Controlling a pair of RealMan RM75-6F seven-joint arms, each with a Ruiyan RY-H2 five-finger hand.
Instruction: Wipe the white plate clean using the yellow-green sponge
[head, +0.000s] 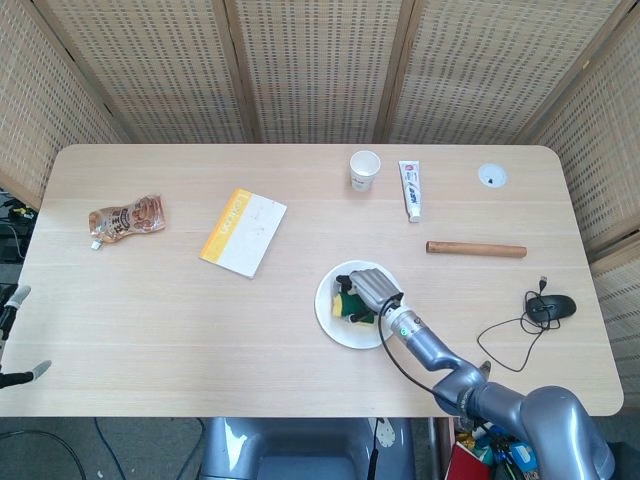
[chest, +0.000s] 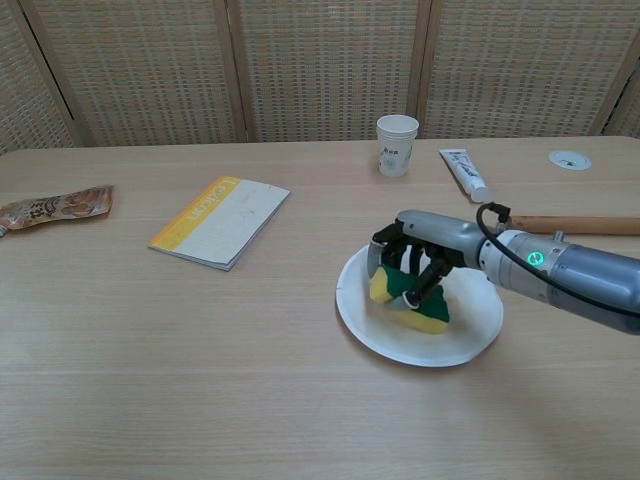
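While the table (chest: 150, 330) mostly sits unused, the white plate (chest: 470, 340) is being scrubbed mid-job, so wiping is underway but not finished afaict. The yellow-green sponge (chest: 420, 300) is gripped by the right hand (chest: 425, 250) and pressed onto the plate's middle.

Open tabletop (head: 180, 320) is found along the near edge and left of the white plate (head: 334, 322), where passage is unobstructed. Between plate and far edge, the way is narrowed by the notebook (head: 243, 232), paper cup (head: 365, 169) and toothpaste tube (head: 409, 189). To the right, the wooden stick (head: 476, 249) and the mouse (head: 551, 308) with its cable are met.
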